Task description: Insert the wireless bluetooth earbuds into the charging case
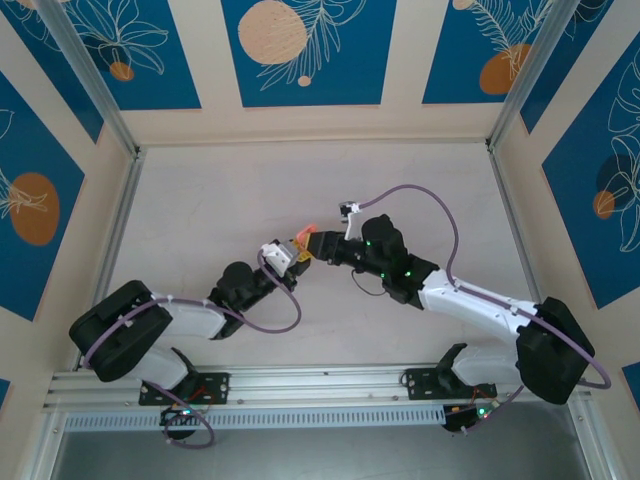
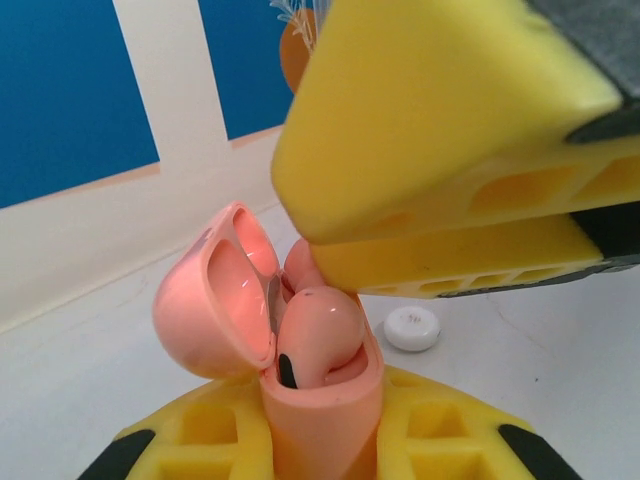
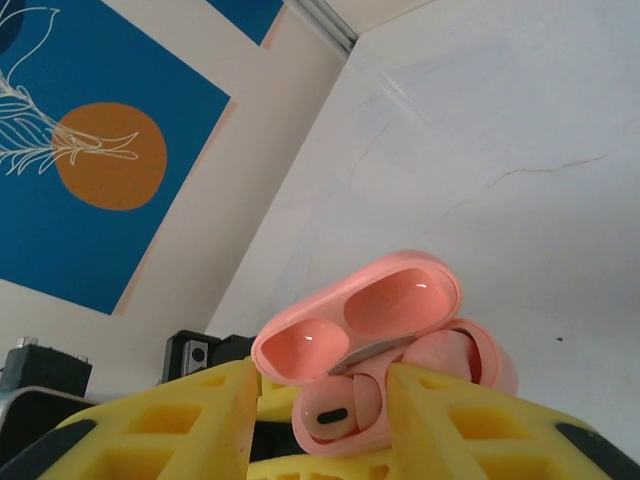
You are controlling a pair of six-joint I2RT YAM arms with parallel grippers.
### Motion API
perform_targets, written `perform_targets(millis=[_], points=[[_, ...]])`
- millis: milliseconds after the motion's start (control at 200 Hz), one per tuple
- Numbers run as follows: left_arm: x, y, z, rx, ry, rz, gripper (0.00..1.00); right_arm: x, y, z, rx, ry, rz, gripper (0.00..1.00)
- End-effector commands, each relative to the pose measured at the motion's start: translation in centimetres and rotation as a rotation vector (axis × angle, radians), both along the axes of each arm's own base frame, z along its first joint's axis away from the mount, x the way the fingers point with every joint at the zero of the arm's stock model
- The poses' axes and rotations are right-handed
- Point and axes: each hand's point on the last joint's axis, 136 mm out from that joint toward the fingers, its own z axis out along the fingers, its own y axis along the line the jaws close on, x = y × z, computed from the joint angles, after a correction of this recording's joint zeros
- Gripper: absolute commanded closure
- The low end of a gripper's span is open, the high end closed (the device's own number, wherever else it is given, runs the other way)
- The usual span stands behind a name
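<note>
"Where's the case (image 2: 325, 415)?"

"Pinched upright in the left gripper (image 1: 283, 257), which is closed tight on its lower body. The lid (image 2: 215, 300) is swung open to one side. It looks to be held up off the table (image 2: 520, 380)."

"And the buds?"

"The front bud (image 2: 322, 328) sits in its well with a dark tip showing. The back bud (image 2: 300, 265) is right at the nose of the right gripper (image 3: 320, 368). That gripper isn't pinching it, at most nudging it. From its own camera the fingers (image 3: 190, 425) stand apart either side of the open case."

"How would it all handle?"

"Very light, I'd guess. It's glossy hard plastic, all rounded and pale pink, so it's slippery, and a bud could squirt out of a pinch. I'd take one gently across its narrow sides. The case looks stiff enough for a firm squeeze low down. The lid hinge looks like the weak part, so I'd keep off it."

"The fingers?"

"Yellow wedges with open ribbed cells, and probably a little springy. A small round white disc (image 2: 412, 328) lies on the table beyond."
</note>
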Motion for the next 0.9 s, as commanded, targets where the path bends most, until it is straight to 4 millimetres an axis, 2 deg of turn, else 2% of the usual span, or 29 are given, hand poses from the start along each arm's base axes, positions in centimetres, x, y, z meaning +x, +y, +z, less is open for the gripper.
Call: perform_targets(millis=[0, 290, 660, 895], points=[[-1.7, -0.2, 5.5, -0.132, -0.158, -0.057, 0.90, -0.5, -1.3, -1.6, -0.073, 0.030, 0.020, 0.60], [-2.1, -0.5, 3.6, -0.062, -0.169, -0.079, 0.90, -2.5, -2.1, 0.2, -0.029, 0.110, 0.131, 0.65], [-2.2, -1.2, -0.7, 0.101, -0.194, -0.108, 0.90, -4.7, -4.0, 2.4, -0.078, 0.111, 0.126, 0.69], [-2.1, -1.5, -2.3, 0.158, -0.197, -0.113, 0.90, -5.2, -3.1, 2.3, -0.131, 0.160, 0.166, 0.70]])
